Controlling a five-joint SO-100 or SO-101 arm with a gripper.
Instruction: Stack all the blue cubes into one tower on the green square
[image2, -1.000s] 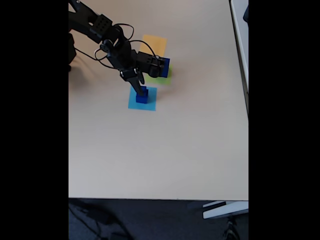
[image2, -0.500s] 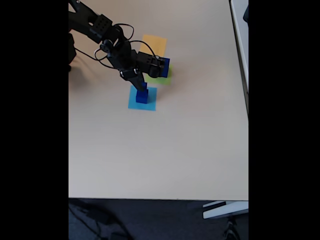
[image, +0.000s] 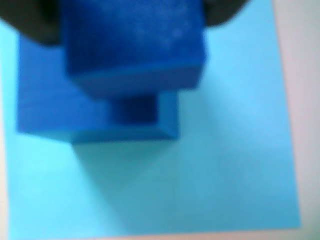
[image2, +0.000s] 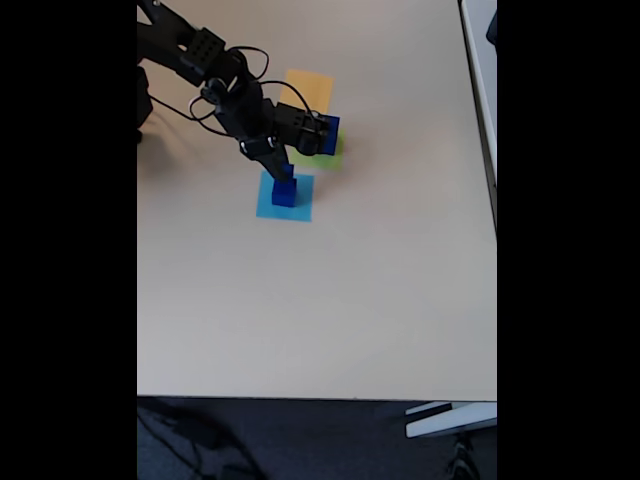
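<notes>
In the fixed view my gripper (image2: 284, 172) points down over the light-blue square patch (image2: 301, 208), shut on a small blue cube (image2: 287, 176). This cube sits on a larger blue cube (image2: 284, 195) that rests on the patch. The wrist view shows the held cube (image: 135, 45) close up between dark fingers (image: 30, 25), casting a shadow on the lower cube (image: 60, 115). The biggest blue cube (image2: 330, 131) stands on the green square (image2: 335, 158), half hidden behind the arm.
An orange square patch (image2: 312, 88) lies just beyond the green one. The arm's base (image2: 145, 100) sits at the table's far left. The beige table (image2: 320, 300) stretches bare toward its front edge, and another surface's edge (image2: 480, 60) runs along the right.
The gripper has closed over the light-blue patch, gripping the small cube on top of the cube beneath it. The cube on the green square has not moved.
</notes>
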